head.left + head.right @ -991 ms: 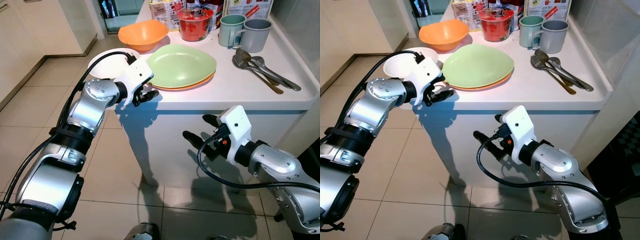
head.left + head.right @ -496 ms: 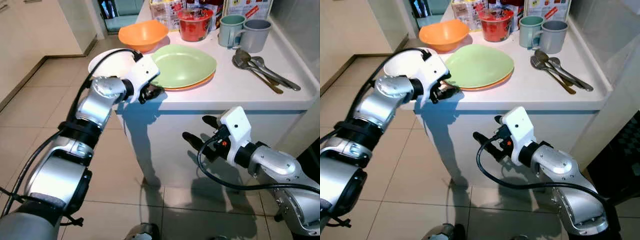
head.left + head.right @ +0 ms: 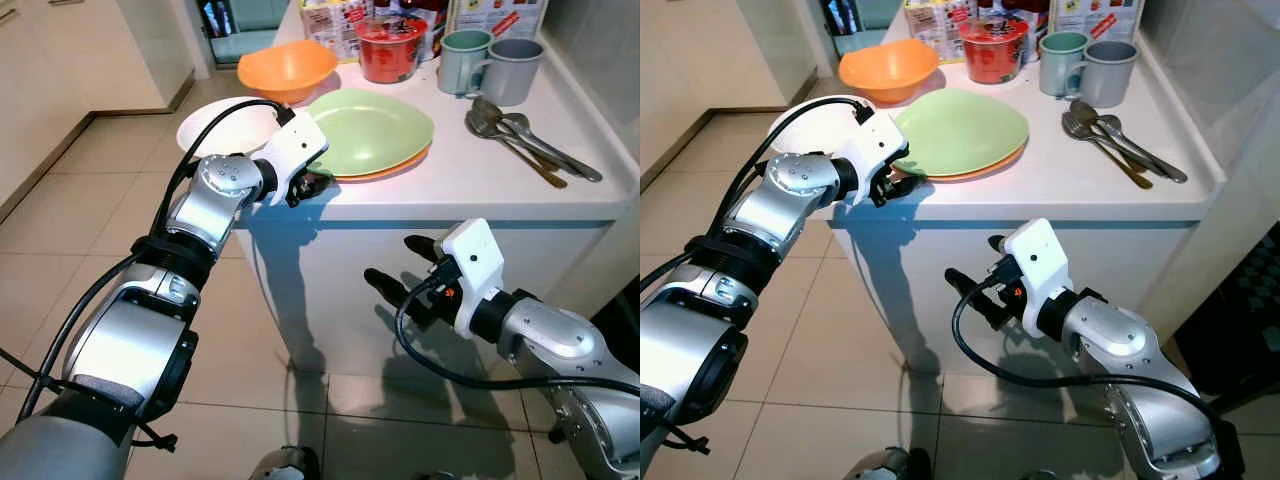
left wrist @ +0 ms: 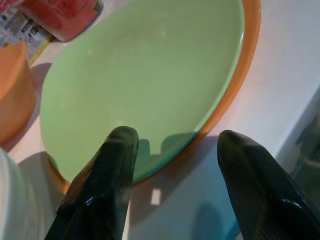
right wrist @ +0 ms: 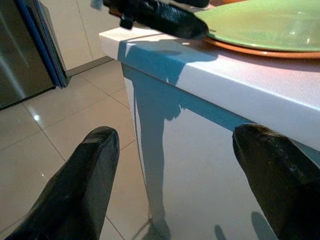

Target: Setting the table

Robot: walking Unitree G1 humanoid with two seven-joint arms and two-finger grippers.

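A green plate (image 3: 365, 128) lies on an orange plate (image 3: 405, 165) on the white table (image 3: 450, 190). My left gripper (image 3: 311, 183) is open at the stack's near left rim, just above the table edge. In the left wrist view its fingertips (image 4: 117, 145) stand apart on either side of the green plate's (image 4: 145, 85) near edge, with nothing held between them. My right gripper (image 3: 392, 260) is open, hanging lower in front of the table's white side. From the right wrist view, that side and the plates (image 5: 265, 25) lie beyond the open fingers (image 5: 97, 150).
An orange bowl (image 3: 285, 68) and a white bowl (image 3: 225, 128) sit left of the plates. A red noodle cup (image 3: 390, 47), a teal mug (image 3: 462, 60) and a grey mug (image 3: 512, 68) stand at the back. Spoons and forks (image 3: 525, 140) lie at the right. Tiled floor (image 3: 90, 190) stretches to the left.
My left gripper has moved slightly to the right, along the near rim of the stacked plates. The right gripper has barely shifted.
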